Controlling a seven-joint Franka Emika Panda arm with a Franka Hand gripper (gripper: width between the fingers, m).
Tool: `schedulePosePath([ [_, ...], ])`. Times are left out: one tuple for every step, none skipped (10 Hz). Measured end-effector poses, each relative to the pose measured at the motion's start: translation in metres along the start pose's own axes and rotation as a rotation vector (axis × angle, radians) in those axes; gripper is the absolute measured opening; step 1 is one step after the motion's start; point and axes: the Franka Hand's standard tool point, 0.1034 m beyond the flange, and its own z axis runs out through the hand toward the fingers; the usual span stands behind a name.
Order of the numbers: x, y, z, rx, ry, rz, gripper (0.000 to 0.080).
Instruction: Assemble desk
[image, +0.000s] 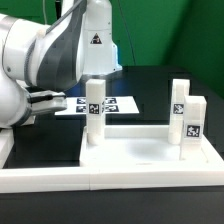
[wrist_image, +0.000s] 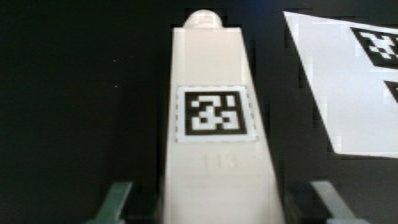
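Straddles one leg (wrist_image: 217, 120) of the desk with the gripper (wrist_image: 221, 205), as seen in the wrist view. Shows the two dark fingers (wrist_image: 121, 203) parted, one on each side of the leg. Pinches the leg, most likely.

Looks like smooth white plastic: a long post with flat faces, a rounded peg at the far tip, a square black-and-white tag on the front face. Sits near the marker board (wrist_image: 356, 80), a thin flat white sheet with printed tags, on the matte black table (wrist_image: 71, 100).

In the exterior view, another leg stands upright at the far edge of the tabletop panel (image: 140, 150), white, flat and rimmed; cannot tell whether on it or behind it. Shows two more legs (image: 190, 125) upright, close together, at the exterior view's right. Hides the fingers there behind the glossy white arm (image: 40, 60).
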Motion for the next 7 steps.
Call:
schedulePosePath([
  [0.0,0.0,0.0,0.0,0.0,0.0,0.0288],
  [0.0,0.0,0.0,0.0,0.0,0.0,0.0288],
  [0.0,0.0,-0.001,-0.001,0.001,-0.002,0.0288],
  [-0.007,-0.004,-0.013,-0.002,0.005,-0.033,0.0288],
  [-0.023,-0.012,-0.031,0.009,0.0,-0.036,0.0289],
  [-0.035,-0.018,-0.048,0.009,0.023,-0.04,0.0289],
  [-0.037,-0.019,-0.055,-0.001,0.052,-0.042,0.0289],
])
